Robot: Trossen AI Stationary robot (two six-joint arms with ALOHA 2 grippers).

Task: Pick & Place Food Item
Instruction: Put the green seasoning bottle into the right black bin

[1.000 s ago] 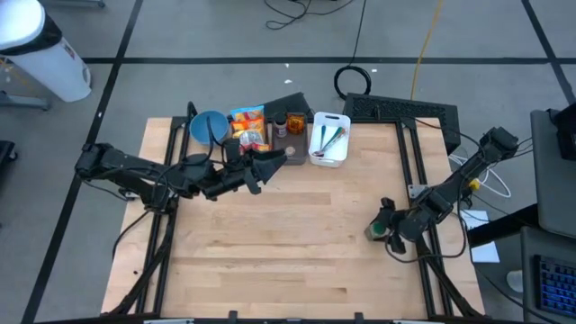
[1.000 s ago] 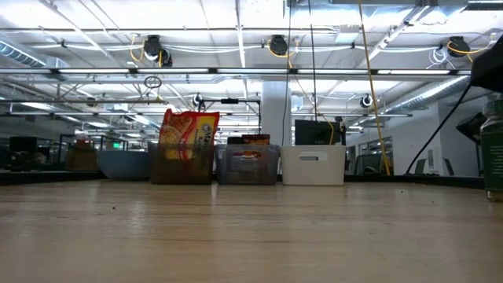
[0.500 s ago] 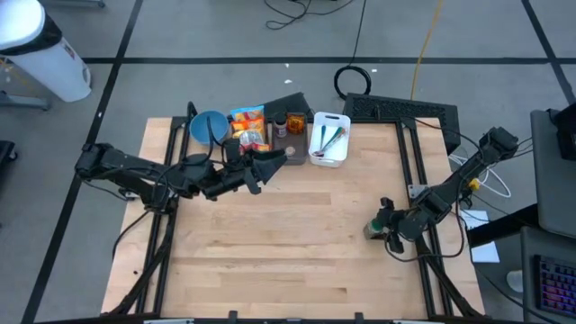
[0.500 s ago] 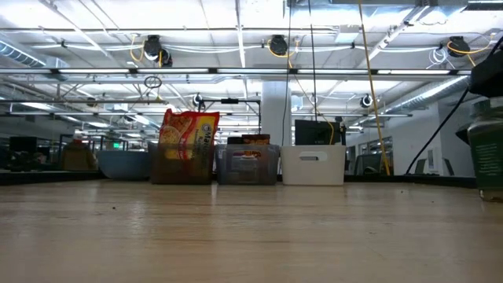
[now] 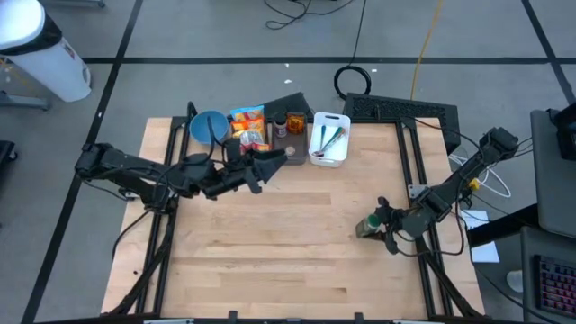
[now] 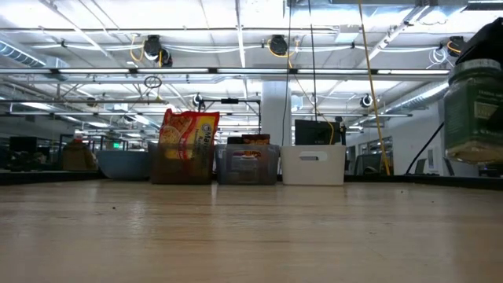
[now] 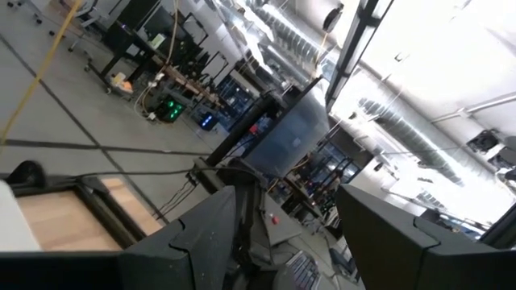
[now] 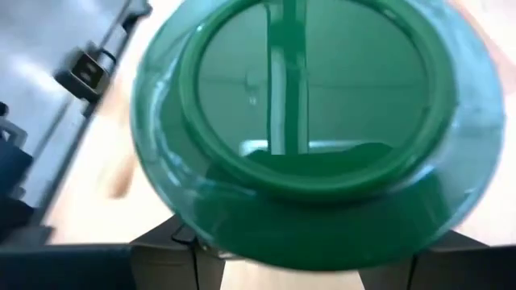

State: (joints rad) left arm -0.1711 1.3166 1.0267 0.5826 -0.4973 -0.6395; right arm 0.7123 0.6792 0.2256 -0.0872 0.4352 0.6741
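Over by the right edge: right pincer [image 5: 382, 227] pinching a green-lidded jar [image 5: 366, 228], lifted off the wooden surface [image 5: 288, 252].
Could easily slip out, since smooth round plastic offers little to bite on and the hold looks low on the body; might also tilt and drop en route to the bins. Glossy green lid, clear cylinder, dark green filling. Left pincer [image 5: 256, 171] spread, empty, hovering near the snack bag [image 5: 247, 126].
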